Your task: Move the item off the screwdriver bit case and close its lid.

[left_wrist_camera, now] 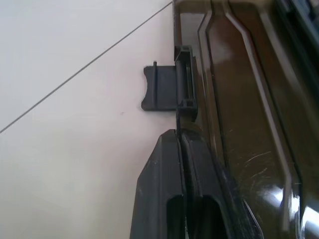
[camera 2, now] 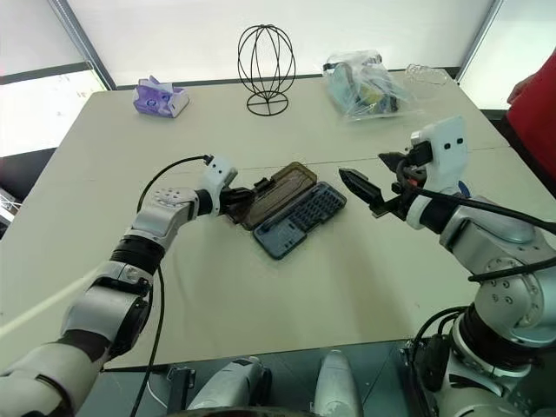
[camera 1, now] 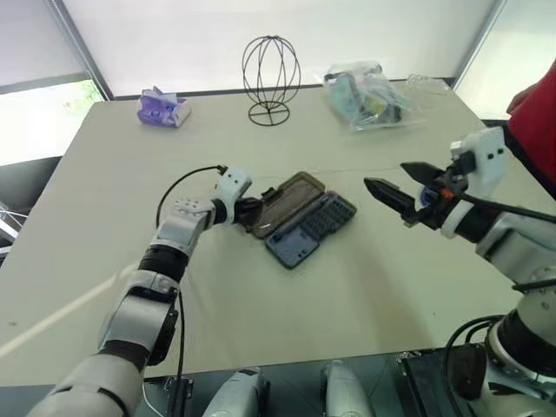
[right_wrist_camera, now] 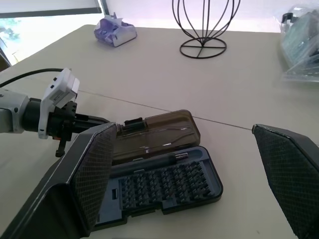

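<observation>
The screwdriver bit case (camera 1: 300,221) lies open at the table's middle, with nothing resting on it. Its grey-blue tray (right_wrist_camera: 164,186) of bits is the half nearer my right arm. The smoky-brown lid (right_wrist_camera: 157,132) lies flat on the side of my left arm. My left gripper (camera 1: 252,208) is shut, its fingertips (left_wrist_camera: 178,137) pinched at the lid's outer rim just beside the black latch (left_wrist_camera: 167,89). To the right of the case my right gripper (camera 1: 388,176) hovers open above the table, pointing at the case. A small purple-and-white object (camera 1: 161,109) lies far back left; I cannot tell whether it is the item.
A black wire globe stand (camera 1: 270,76) stands at the back centre. A clear plastic bag (camera 1: 369,95) of things lies at the back right. A person's red sleeve (camera 1: 534,113) shows at the right edge. Bare tabletop (camera 1: 287,321) surrounds the case.
</observation>
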